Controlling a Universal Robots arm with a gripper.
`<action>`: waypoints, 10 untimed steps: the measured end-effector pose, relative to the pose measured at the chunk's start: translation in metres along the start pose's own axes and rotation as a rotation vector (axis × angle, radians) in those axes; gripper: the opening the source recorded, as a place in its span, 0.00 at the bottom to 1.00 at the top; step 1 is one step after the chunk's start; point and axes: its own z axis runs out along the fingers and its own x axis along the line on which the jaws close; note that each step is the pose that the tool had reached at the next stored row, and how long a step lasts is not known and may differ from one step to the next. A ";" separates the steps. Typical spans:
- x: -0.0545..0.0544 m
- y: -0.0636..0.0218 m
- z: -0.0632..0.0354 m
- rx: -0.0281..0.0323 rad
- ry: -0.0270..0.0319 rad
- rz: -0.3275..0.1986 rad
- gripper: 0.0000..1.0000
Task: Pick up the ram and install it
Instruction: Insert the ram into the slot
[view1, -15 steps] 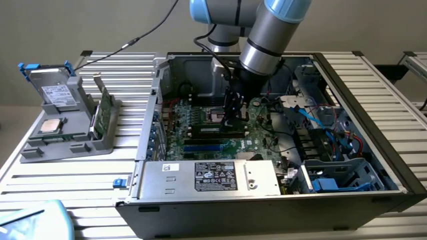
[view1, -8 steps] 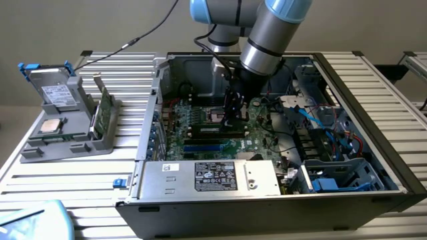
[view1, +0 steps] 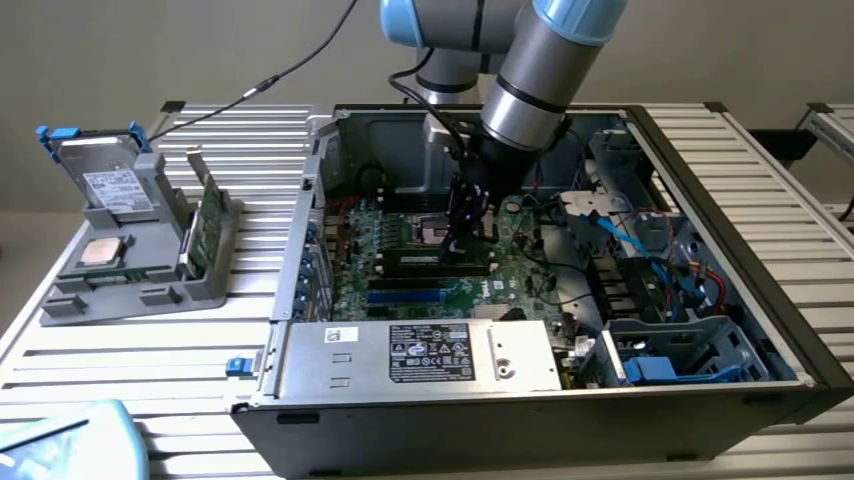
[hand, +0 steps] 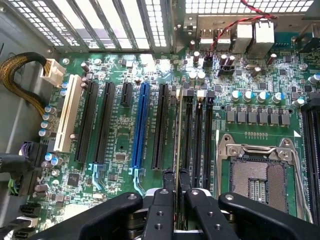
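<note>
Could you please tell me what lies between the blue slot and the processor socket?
In the wrist view: a black expansion slot, the ram edge-on in the gripper, then black memory slots.

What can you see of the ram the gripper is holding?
The ram appears edge-on, a thin, pale green strip pinched in the black gripper. It runs along the black memory slots on the motherboard, beside the empty processor socket. Whether it is seated cannot be told.
</note>
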 end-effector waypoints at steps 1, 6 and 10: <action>0.000 0.0000 0.0000 0.0000 0.0000 0.000 0.14; 0.000 -0.0009 -0.0002 0.0000 0.0001 0.000 0.14; 0.000 -0.0011 0.0002 -0.0001 0.0002 0.000 0.14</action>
